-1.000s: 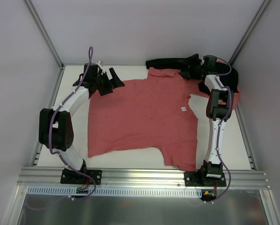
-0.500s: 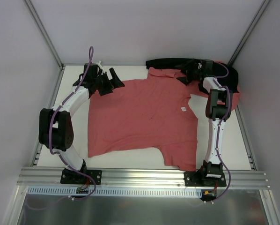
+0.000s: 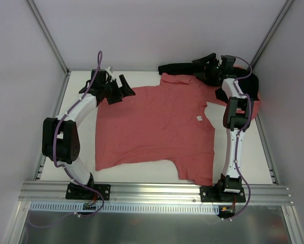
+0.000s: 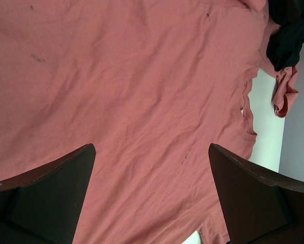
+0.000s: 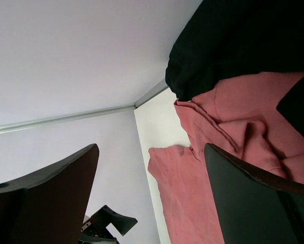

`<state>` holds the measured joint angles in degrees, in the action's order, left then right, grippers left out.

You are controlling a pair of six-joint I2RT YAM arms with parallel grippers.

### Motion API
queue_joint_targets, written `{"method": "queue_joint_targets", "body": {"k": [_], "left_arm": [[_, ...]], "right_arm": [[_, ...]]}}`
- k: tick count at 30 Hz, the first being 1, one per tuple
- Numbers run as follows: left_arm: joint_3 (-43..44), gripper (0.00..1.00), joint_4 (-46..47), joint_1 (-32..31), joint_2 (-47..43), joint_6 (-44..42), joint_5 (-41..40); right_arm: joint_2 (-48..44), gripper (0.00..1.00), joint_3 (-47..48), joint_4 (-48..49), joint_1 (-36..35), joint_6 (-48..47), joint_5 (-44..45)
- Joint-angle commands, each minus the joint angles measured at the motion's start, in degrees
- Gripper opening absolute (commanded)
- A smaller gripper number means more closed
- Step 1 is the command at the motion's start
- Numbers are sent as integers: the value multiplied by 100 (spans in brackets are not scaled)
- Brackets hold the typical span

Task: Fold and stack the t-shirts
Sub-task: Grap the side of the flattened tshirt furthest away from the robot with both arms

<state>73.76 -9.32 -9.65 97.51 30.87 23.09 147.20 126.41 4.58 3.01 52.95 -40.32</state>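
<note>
One shirt lies spread flat on the table. It is salmon-red, with its neck end toward the right arm, one sleeve at the far edge and one at the near edge. A small white label shows by the neck.

Left gripper is at the shirt's far-left corner, jaws wide apart, nothing in them. Its wrist view shows only lightly creased red cloth between the fingers. They do not touch the cloth.

Right gripper is at the shirt's far-right corner, jaws also spread wide, holding nothing. It is over a black cloth that runs along the shirt's far edge.

More red cloth is bunched just right of the shirt, behind the right arm. I cannot tell whether it is a separate shirt.
</note>
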Motion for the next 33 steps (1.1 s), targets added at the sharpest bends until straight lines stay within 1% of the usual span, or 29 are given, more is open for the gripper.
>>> {"method": "queue_joint_targets", "body": {"k": [1, 5, 10, 16, 22, 29, 33], "left_arm": [[174, 96, 44, 33, -57, -90, 125], [192, 96, 62, 33, -13, -73, 134], [323, 96, -8, 33, 66, -99, 125], [411, 96, -61, 42, 119, -125, 134], [508, 96, -140, 42, 198, -160, 143], [543, 96, -122, 51, 233, -134, 169], [508, 96, -79, 42, 224, -108, 178]], "right_arm": [[151, 90, 374, 44, -2, 128, 68], [318, 90, 376, 17, -2, 181, 24], [336, 90, 148, 8, -2, 93, 24], [406, 90, 156, 25, -19, 102, 32], [468, 87, 244, 70, -98, 207, -20], [354, 83, 183, 43, -186, 216, -99], [100, 83, -116, 26, -204, 85, -117]]}}
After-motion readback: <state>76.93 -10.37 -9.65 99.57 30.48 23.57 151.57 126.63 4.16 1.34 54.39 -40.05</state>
